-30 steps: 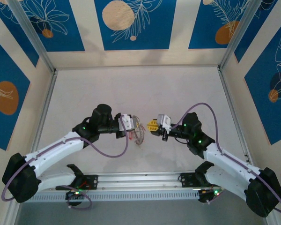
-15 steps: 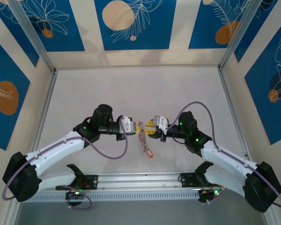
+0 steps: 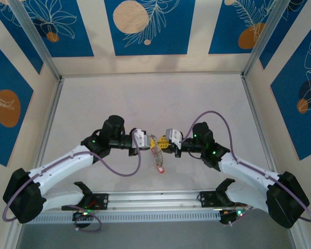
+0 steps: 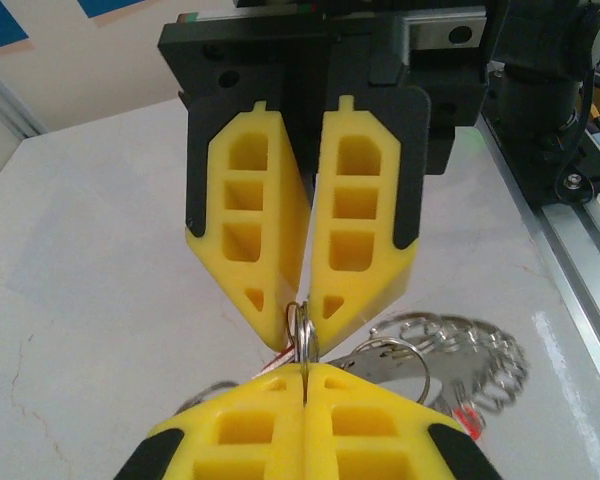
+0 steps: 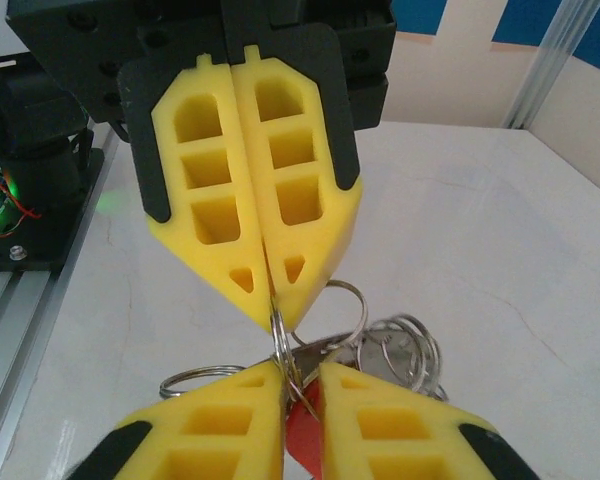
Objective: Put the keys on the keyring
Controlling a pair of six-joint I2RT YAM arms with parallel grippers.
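The left gripper (image 4: pixel 305 388) has its jaws pressed fully together on the top edge of the keyring (image 4: pixel 302 338); the right gripper (image 5: pixel 298 385) meets it tip to tip, jaws nearly closed, pinching the same thin wire; the keyring hangs above the table (image 3: pixel 145 98) between both arms; a red-tagged key (image 3: pixel 160 167) dangles beneath.

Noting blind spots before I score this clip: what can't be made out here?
- Keys: blades hidden behind right gripper fingers, right wrist view.
- Right gripper's hold on the small ring: left wrist view, fingertips cover contact.
- Keyring: near edge behind left gripper, left wrist view; top view too small.
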